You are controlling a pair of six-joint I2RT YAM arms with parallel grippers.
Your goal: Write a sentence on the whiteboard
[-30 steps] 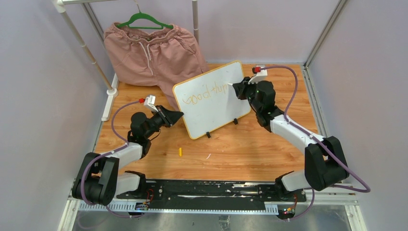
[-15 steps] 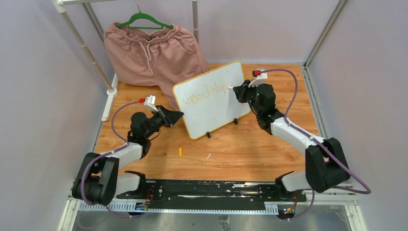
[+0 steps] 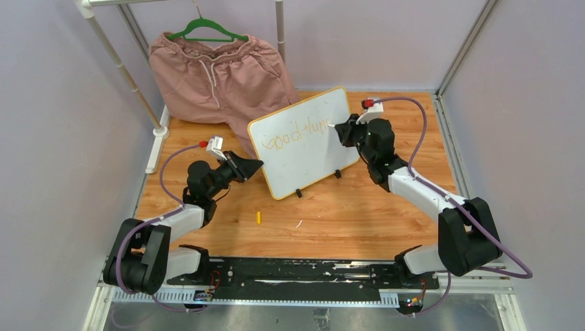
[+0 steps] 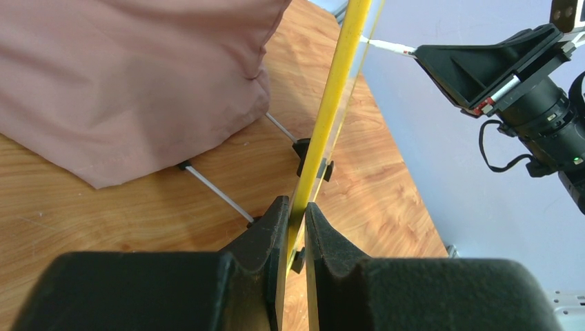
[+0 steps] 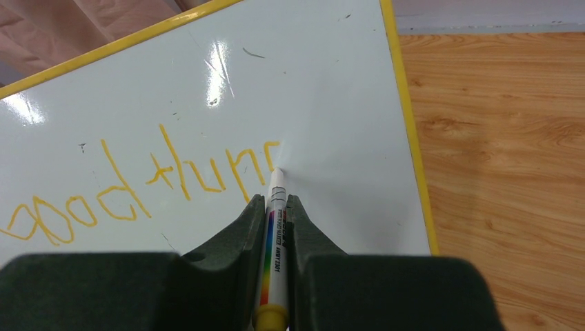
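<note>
The whiteboard (image 3: 312, 162), yellow-framed, stands tilted on black clip feet in the middle of the table. My left gripper (image 3: 256, 164) is shut on its left edge; the left wrist view shows the yellow frame (image 4: 331, 110) pinched between the fingers of the left gripper (image 4: 295, 203). The sentence (image 3: 296, 134) is one line of orange writing, "good" and a second unfinished word (image 5: 207, 169). My right gripper (image 5: 275, 200) is shut on a white marker (image 5: 275, 234) with a rainbow stripe. Its tip touches the board at the end of the writing. In the top view the right gripper (image 3: 338, 127) is at the board's upper right.
Pink shorts (image 3: 221, 76) on a green hanger hang from a white rack at the back left, just behind the board. A small yellow cap (image 3: 259, 218) and a white scrap (image 3: 298, 224) lie on the wooden table in front of the board.
The right gripper has shifted slightly at the end of the writing and the second word has gained strokes. The left arm and the board have stayed still.
</note>
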